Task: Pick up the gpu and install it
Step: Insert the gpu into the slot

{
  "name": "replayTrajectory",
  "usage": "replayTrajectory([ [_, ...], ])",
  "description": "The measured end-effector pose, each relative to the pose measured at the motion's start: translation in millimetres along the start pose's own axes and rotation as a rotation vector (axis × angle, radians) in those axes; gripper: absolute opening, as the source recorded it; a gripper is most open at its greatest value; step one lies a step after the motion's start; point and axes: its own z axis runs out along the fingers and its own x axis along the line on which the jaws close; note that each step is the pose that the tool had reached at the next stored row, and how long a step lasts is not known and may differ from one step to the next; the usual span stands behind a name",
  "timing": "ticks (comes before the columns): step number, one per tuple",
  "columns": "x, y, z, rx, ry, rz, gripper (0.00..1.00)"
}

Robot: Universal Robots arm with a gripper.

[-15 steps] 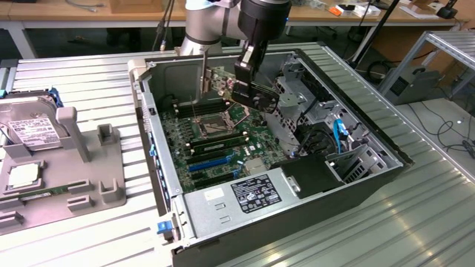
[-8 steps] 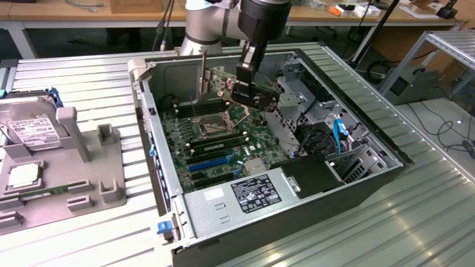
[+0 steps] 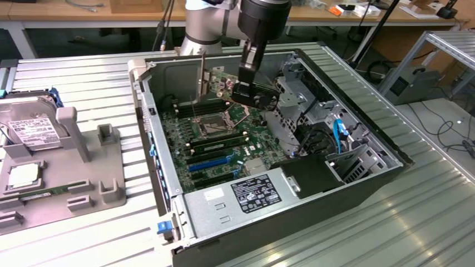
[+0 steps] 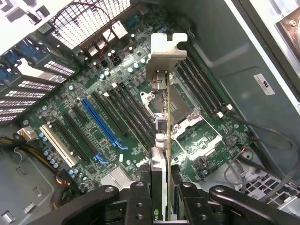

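One gpu held over the open case

One arm reaches down into the computer case point(image 3: 349, 183), which lies on its side with the panel off. The gripper point(image 3: 251, 95) pinches the gpu point(image 3: 219, 83) between its fingers point(image 4: 140, 199). The card stands on edge above the motherboard point(image 3: 222, 142), at the end of the case nearest the arm's base. It sits just over the CPU socket point(image 3: 211, 125) and is clear of the slots. From the wrist, the card runs edge-on away from the jaws, with its silver bracket point(image 4: 166, 51) at the far end. A blue slot point(image 4: 101, 122) lies off to one side of it.

The case rests on a table point(image 3: 401, 233) of ribbed, pale metal slats. Beside the case, on the exterior view's left, a grey fixture tray point(image 3: 89, 167) holds a hard drive point(image 3: 33, 130) with a white label. Inside the case, the power supply point(image 3: 252, 194) fills the end farthest from the arm. Behind the case stand wooden workbenches point(image 3: 97, 11). Beyond it, on the exterior view's right, are an aluminium frame point(image 3: 445, 41) and loose cables point(image 3: 449, 130) on the floor.
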Motion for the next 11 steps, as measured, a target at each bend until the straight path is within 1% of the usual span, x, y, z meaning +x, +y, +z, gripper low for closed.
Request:
replayTrajectory([
  [11, 0.0, 0.0, 0.0, -0.0021, -0.0001, -0.076, 0.27],
])
